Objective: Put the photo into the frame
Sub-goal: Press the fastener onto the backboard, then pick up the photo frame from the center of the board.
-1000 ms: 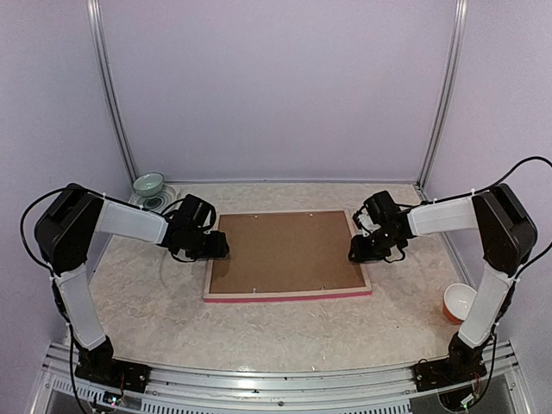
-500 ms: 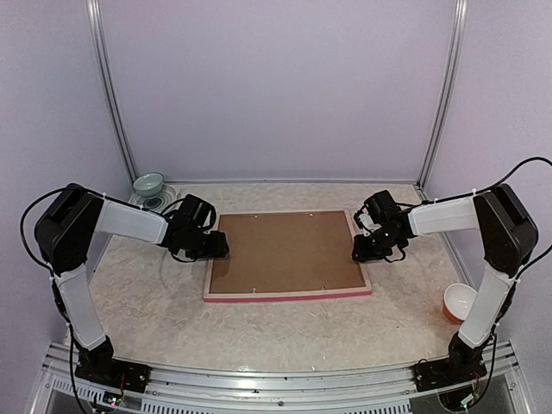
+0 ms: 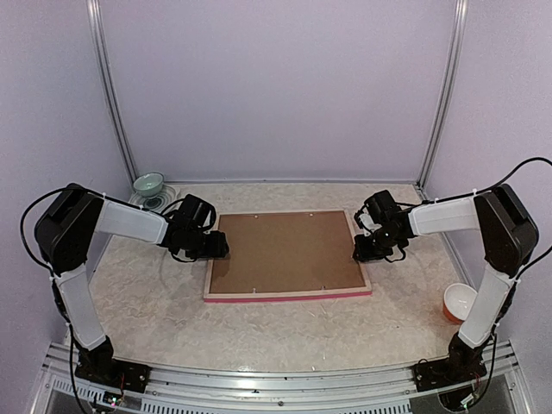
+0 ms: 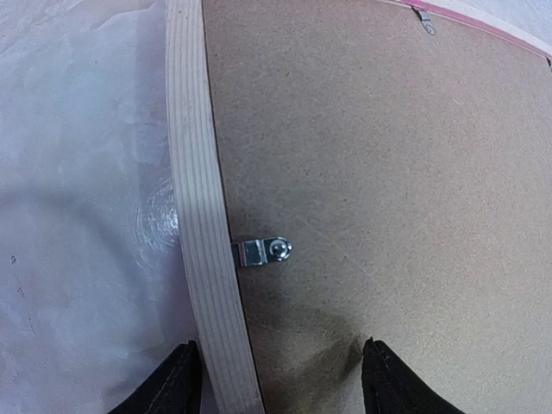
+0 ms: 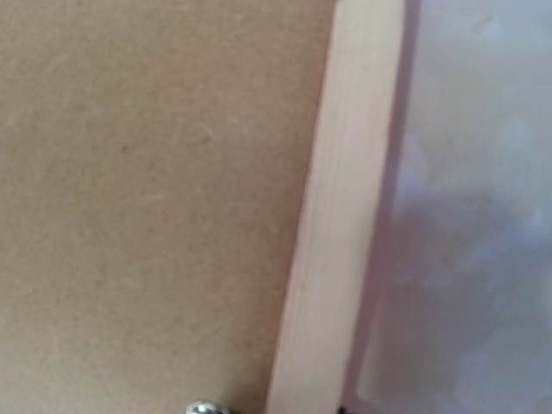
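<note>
The frame [image 3: 287, 294] lies face down mid-bench [image 3: 147, 302], backing board [image 3: 285, 250] up, its long side running left to right and its pink edge nearest the arms. The left jaws stand open astride its left rail. I cannot tell how the right jaws stand.

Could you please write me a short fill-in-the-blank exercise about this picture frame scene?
The pale wooden picture frame with a pink front lies face ____ on the table.
A plain ____ backing board fills it.
The open left gripper straddles the frame's ____ rail.
The small green bowl stands in the table's far ____ corner.
Missing words: down; brown; left; left.
</note>
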`<act>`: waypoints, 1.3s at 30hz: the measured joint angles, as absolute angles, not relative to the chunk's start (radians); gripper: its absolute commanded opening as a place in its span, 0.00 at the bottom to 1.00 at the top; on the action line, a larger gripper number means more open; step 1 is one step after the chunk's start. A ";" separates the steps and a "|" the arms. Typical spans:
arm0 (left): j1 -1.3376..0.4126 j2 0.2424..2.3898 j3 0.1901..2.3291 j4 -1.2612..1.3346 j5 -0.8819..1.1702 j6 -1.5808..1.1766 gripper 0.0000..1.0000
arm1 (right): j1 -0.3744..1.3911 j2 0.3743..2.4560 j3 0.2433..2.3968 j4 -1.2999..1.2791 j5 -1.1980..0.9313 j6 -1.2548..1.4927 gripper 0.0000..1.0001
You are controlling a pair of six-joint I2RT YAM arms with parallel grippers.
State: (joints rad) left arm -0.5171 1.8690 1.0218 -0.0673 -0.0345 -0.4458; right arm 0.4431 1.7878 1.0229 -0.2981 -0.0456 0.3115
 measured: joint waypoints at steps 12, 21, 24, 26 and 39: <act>-0.517 1.856 1.022 -0.068 -0.036 -0.448 0.66 | 0.445 1.769 1.026 -0.360 -0.038 0.307 0.72; -0.519 1.730 1.022 -0.074 -0.062 -0.464 0.87 | 0.449 1.686 1.043 -0.413 0.019 0.316 0.99; -0.527 1.679 1.021 -0.075 -0.076 -0.461 0.99 | 0.449 1.654 1.041 -0.412 0.035 0.318 0.99; -0.539 1.648 1.021 -0.075 -0.087 -0.463 0.99 | 0.449 1.631 1.037 -0.409 0.043 0.321 0.99; -0.792 1.525 1.005 -0.066 -0.126 -0.212 0.99 | 0.447 1.563 0.991 -0.368 0.043 0.334 0.99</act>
State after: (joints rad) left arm -0.7921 1.5249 1.0046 -0.0658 -0.1261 -0.2115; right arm 0.4465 1.5631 0.9909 -0.3679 0.0433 0.3344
